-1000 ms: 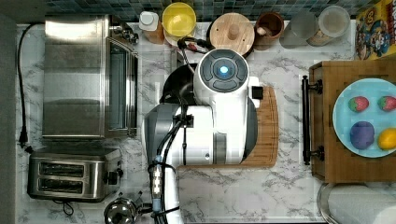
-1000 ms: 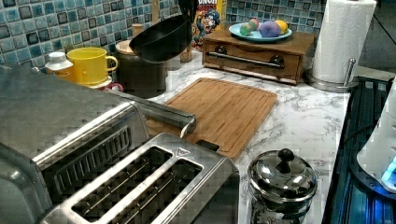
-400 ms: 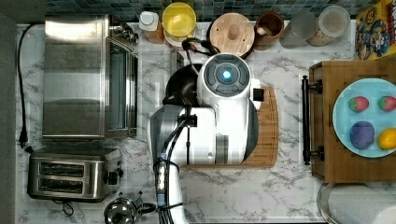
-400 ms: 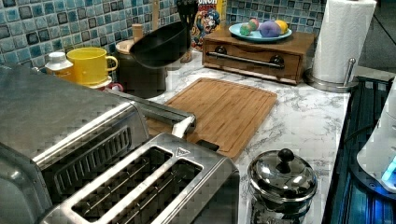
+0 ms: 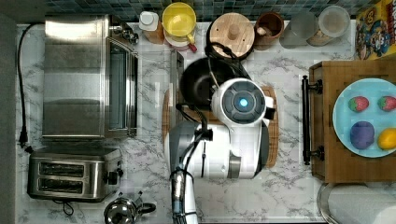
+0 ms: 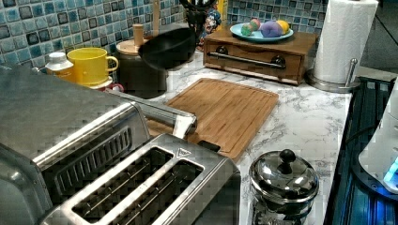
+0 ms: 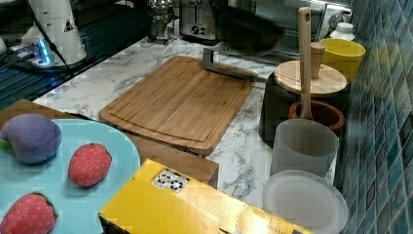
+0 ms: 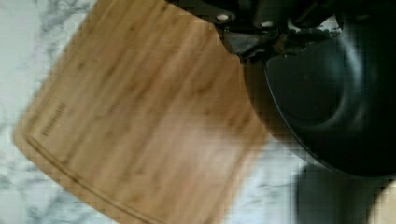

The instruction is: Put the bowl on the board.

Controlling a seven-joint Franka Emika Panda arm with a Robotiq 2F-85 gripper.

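White marble counter (image 5: 289,70), blue mosaic tile wall (image 6: 42,23), steel toaster oven (image 5: 79,77), toaster (image 5: 70,175), paper towel roll (image 6: 345,40).

Arm (image 5: 219,144): glossy white rounded shell segments, grey band at the joints. Round dark-grey cap (image 5: 241,102) on the uppermost joint, small lit blue-white dot at its centre. Black cables (image 5: 198,128) loop along the links. Wrist view: black gripper (image 8: 261,30) body, two small silver screw heads.

In the top view, the bowl (image 5: 201,83) I carry hangs over the board's (image 5: 272,122) upper-left corner, between the toaster oven (image 5: 86,77) at left and the tray (image 5: 327,121) at right.
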